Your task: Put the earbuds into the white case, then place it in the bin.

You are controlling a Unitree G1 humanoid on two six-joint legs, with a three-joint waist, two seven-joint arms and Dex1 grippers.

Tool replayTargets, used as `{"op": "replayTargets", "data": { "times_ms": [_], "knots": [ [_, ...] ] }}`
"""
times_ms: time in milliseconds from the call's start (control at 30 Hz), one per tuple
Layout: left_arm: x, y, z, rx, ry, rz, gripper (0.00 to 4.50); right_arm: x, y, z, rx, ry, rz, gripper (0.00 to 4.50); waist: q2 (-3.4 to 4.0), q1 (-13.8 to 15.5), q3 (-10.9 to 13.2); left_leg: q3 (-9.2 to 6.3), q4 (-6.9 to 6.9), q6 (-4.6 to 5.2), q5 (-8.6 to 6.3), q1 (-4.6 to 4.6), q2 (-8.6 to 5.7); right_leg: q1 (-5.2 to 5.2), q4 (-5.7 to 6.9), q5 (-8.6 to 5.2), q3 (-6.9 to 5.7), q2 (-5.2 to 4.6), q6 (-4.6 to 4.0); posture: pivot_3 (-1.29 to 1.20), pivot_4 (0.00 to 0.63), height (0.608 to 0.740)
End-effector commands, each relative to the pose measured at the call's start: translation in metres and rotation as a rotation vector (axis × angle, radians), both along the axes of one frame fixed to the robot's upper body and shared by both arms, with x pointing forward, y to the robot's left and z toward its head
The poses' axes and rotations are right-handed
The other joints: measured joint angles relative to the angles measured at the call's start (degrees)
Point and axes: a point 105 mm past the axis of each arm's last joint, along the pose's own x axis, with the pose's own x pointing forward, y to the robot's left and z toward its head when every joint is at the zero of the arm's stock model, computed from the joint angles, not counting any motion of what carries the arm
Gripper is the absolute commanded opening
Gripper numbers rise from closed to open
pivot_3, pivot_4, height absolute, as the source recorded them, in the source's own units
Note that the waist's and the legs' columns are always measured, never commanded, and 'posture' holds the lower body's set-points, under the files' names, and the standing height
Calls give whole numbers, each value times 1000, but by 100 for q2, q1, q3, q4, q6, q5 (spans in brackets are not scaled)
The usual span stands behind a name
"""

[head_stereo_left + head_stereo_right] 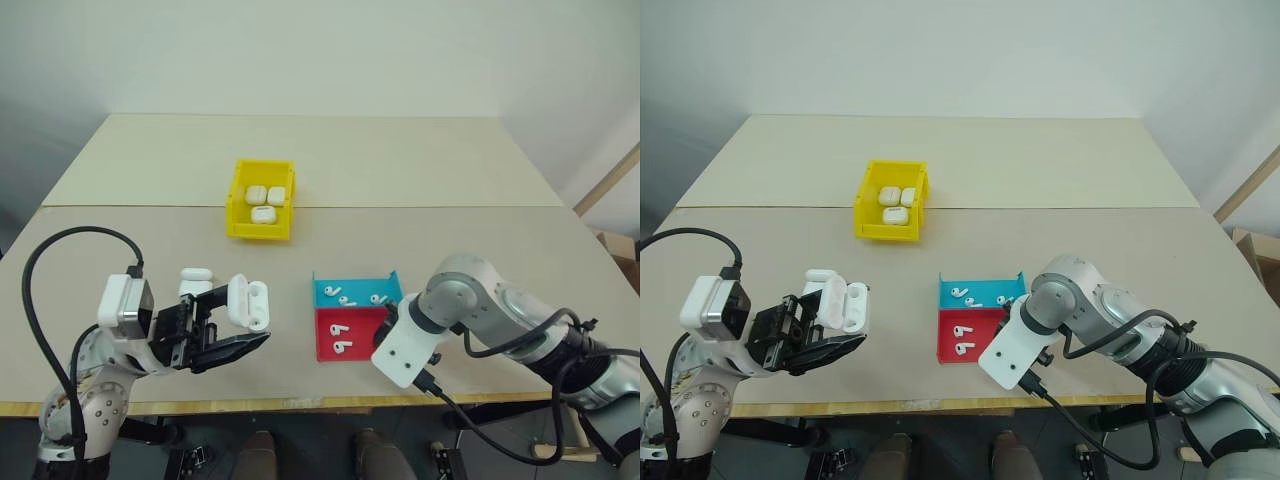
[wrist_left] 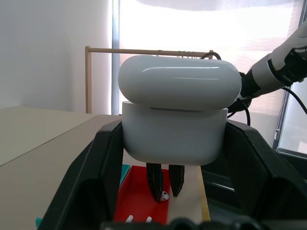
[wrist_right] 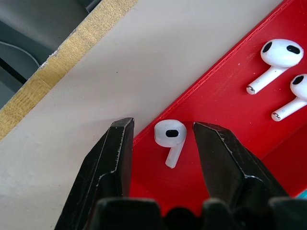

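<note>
We hold open case point(image 1: 248, 303) clamped in left gripper point(image 1: 215, 335); right gripper point(image 3: 163, 139) parted astride 1 earbud point(image 3: 170, 137) in red tray point(image 3: 230, 139). Next: close, lift, seat in case.

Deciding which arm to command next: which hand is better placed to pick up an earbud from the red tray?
The right. Its hand hangs open over the red tray with one earbud between its fingers. The left hand is shut on the open case, away from the tray.

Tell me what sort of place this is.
Probably a robot test bench in a lab: a bare plywood table against a plain white wall, holding a yellow bin of white cases and small sorting trays of earbuds.
</note>
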Motion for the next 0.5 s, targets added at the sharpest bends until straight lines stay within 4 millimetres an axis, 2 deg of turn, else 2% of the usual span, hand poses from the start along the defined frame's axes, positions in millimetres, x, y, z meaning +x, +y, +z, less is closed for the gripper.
{"op": "replayTargets", "data": {
  "times_ms": [33,167,500],
  "knots": [
    [-3,-2,7,5,-56,1,2801,1,1,8,-8,-12,22,2394,0,-1,0,0,0,0,0,0,0,0,0,0,0,0,0,0,150,740],
    [-2,-2,7,6,-56,1,2801,3,1,9,-4,-21,21,1498,0,-1,0,0,0,0,0,0,0,0,1,0,0,0,0,0,150,740],
    [-3,-3,6,8,-49,-9,2801,6,0,12,-15,-30,25,1498,0,-2,0,0,0,0,0,1,0,0,2,0,0,0,0,0,150,740]
  ]
}}
